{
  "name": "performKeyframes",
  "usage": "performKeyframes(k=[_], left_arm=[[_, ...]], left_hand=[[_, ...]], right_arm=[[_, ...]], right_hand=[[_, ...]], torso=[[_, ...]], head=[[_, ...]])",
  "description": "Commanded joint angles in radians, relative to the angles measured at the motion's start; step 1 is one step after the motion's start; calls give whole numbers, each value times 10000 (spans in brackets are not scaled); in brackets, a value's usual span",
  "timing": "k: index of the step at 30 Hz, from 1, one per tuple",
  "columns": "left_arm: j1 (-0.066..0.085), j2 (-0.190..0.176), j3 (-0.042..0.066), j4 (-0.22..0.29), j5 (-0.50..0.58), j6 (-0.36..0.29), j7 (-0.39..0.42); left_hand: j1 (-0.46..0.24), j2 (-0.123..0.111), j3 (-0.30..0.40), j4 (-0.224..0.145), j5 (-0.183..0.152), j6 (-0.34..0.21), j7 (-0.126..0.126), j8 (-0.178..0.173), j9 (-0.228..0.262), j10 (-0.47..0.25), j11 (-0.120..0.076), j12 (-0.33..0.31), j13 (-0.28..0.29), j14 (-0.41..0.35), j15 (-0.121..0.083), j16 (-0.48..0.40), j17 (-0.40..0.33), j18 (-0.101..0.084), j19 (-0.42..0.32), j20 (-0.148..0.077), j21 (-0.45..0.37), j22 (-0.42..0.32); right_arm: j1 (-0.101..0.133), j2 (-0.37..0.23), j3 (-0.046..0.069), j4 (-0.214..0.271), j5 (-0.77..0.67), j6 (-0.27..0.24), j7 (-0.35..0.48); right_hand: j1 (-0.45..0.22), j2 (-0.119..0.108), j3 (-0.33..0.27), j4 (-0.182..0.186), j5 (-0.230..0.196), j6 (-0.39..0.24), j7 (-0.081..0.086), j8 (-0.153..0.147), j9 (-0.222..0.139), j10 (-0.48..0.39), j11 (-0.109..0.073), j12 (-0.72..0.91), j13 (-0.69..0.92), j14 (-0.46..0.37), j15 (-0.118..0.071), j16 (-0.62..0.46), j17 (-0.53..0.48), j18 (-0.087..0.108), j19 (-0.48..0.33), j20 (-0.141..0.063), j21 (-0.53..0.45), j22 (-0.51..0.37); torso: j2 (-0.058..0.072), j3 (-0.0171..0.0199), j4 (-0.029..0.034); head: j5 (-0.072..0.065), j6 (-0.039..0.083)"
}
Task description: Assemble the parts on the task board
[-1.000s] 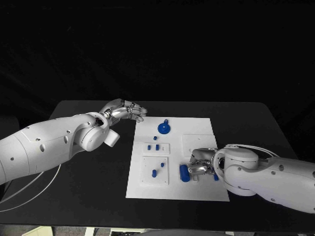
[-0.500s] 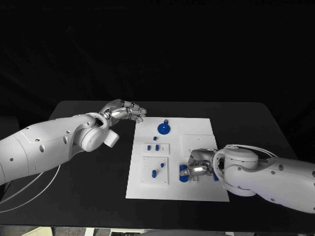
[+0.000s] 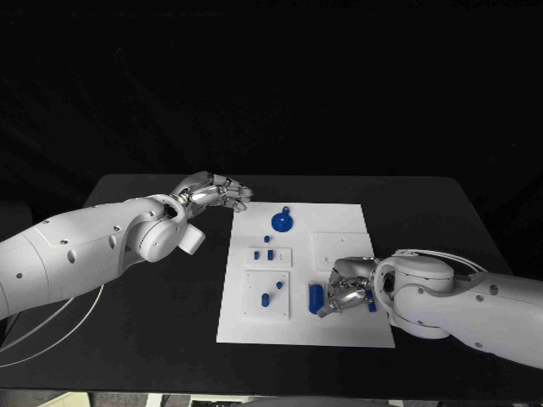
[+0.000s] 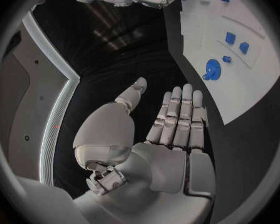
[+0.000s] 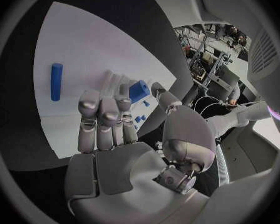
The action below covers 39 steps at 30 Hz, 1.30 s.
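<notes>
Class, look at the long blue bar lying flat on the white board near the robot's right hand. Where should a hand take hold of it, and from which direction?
A judgement: grip the blue bar across its middle, pinching the two long sides, coming down from above. It lies flat on the task board, so only top and sides are free. The right hand hovers beside it, fingers over the board, holding nothing I can see.

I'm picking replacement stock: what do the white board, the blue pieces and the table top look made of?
The board looks like matte white plastic or painted sheet: flat, even, no glare. The blue pieces, such as the long one, look like moulded or printed plastic: solid colour, rounded ends, dull sheen. The table looks matte black, possibly laminate; I can't tell for sure.
</notes>
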Motion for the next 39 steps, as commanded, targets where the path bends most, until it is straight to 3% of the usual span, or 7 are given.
performKeyframes(k=[1, 15, 21, 24, 27, 37, 39], left_arm=[[4, 11, 5, 33, 51, 132, 55], [4, -4, 4, 41, 51, 134, 38], [4, -12, 3, 42, 51, 138, 24], [4, -15, 2, 42, 51, 139, 23], [4, -21, 2, 45, 51, 139, 12], [4, -21, 2, 41, 51, 140, 10], [4, -20, 2, 41, 51, 147, 8]], left_hand=[[-58, 23, 13, 42, 23, -80, 14, 69, -14, -14, 60, 43, -16, 79, 8, -64, 17, 156, 90, 0, -38, 15], [-57, 28, 16, 41, 22, -79, 14, 73, -16, -13, 60, 46, -19, 81, 8, -70, 25, 156, 91, 1, -43, 22], [-55, 31, 18, 39, 23, -79, 13, 74, -16, -13, 60, 47, -20, 82, 8, -73, 29, 156, 91, 1, -46, 25], [-53, 31, 19, 37, 22, -79, 13, 75, -16, -13, 60, 47, -21, 82, 8, -74, 31, 156, 91, 1, -47, 26], [-51, 31, 20, 36, 22, -79, 13, 76, -17, -13, 59, 48, -21, 82, 8, -75, 32, 157, 91, 1, -48, 27], [-47, 45, 26, 35, 23, -79, 12, 78, -18, -12, 58, 50, -23, 84, 8, -79, 38, 157, 92, 1, -52, 32], [-43, 55, 30, 35, 23, -78, 11, 80, -18, -12, 58, 51, -24, 85, 8, -81, 41, 157, 94, 1, -53, 34]], right_arm=[[-8, 49, -1, -58, -404, 234, 126], [-16, 216, -2, -232, -584, -143, -180], [-16, 244, -2, -339, -688, -193, -306], [-16, 242, -2, -364, -702, -133, -317], [-16, 243, -2, -395, -764, -201, -325], [-16, 351, -2, -435, -752, 16, -237], [-20, 407, -2, -478, -709, 65, -237]], right_hand=[[233, 340, -420, -463, -8, -69, -7, 37, 0, -35, -43, -71, 10, -52, -46, -47, 13, 368, -62, 7, -55, -20], [217, 975, -900, -436, -12, 32, -26, 15, -66, 28, -60, -109, 6, -42, -56, -67, 8, 368, -51, 48, -90, -60], [-287, 1751, -677, 328, -8, 98, -52, -9, -122, 63, -85, -136, 0, -41, -80, -73, 10, 368, -51, 39, -122, -86], [135, 1403, 627, 990, -22, 149, -45, -36, -184, 95, -77, -144, 19, -20, -76, -66, 17, 368, 1, 12, -75, -67], [408, 1243, 1124, 1045, -12, 157, -38, -40, -201, 105, -70, -138, 38, -7, -67, -60, 21, 368, 17, 22, -34, -44], [527, 1234, 1500, 1130, -14, 170, -28, -34, -211, 116, -62, -138, 50, 3, -55, -59, 21, 368, 33, 52, -9, -36], [793, 970, 1761, 938, -18, 165, -27, -33, -214, 116, -61, -138, 58, 3, -55, -63, 19, 368, 31, 46, 0, -31]], torso=[[5, 2, -1], [5, -5, 13], [1, -6, 12], [3, -6, 12], [1, -2, 8], [5, 0, 4], [6, -1, 5]], head=[[-15, 1], [-26, -17], [-29, -27], [-20, -32], [-16, -36], [-22, -37], [-25, -36]])
